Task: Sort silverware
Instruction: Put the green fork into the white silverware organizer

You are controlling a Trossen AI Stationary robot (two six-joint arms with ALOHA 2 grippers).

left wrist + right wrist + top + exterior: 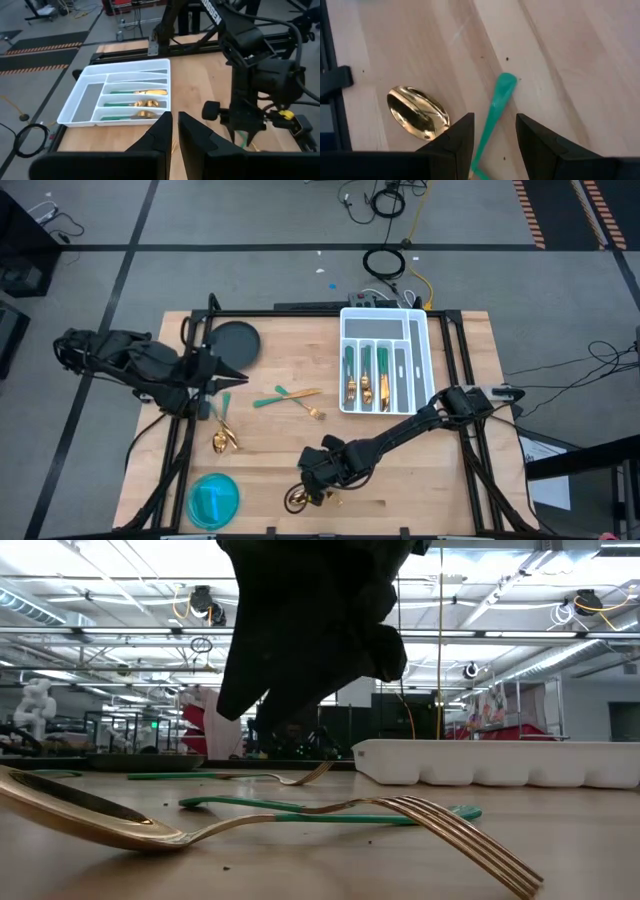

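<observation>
Silverware lies in three places: some pieces already in the white tray (384,360), a knife and a fork (290,397) crossed mid-tabletop, and spoons (224,438) near the left edge. Low at the tabletop's front edge, the right gripper (494,131) holds its fingers apart astride a green handle (496,112) beside a gold spoon bowl (418,112). Over the spoons, the left gripper (175,131) hangs with its fingers narrowly parted, holding nothing.
</observation>
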